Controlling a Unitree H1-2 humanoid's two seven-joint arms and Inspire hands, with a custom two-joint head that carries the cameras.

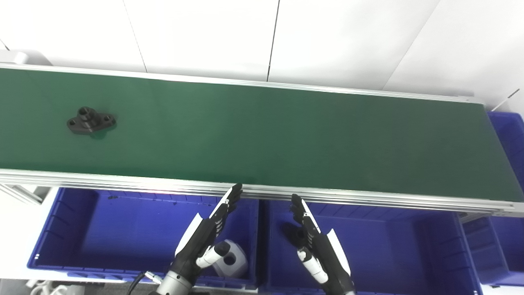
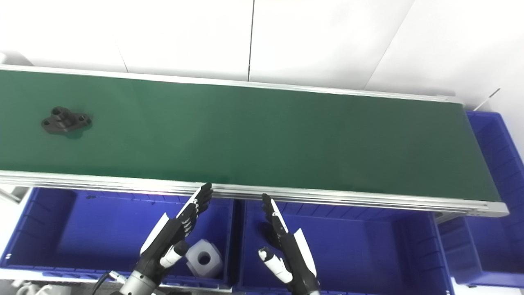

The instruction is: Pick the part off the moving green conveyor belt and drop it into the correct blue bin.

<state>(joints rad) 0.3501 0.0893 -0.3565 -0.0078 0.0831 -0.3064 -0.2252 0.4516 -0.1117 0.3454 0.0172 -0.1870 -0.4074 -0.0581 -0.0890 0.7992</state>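
White wall panels (image 1: 204,32) (dark seams)

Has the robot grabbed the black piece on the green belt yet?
Not yet. The black part lies on the green belt, far left, untouched. Both the left hand and right hand are open and empty over the blue bins. One white part already sits in the left bin. Grabbing and dropping remain.

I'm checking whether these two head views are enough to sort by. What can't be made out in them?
- Which way the conveyor belt runs: stills show no motion.
- The black part: too small for fine detail.
- The white block in the left bin: partly behind the left hand.
- The right bin, under the right hand: near side cut off by the bottom edge.
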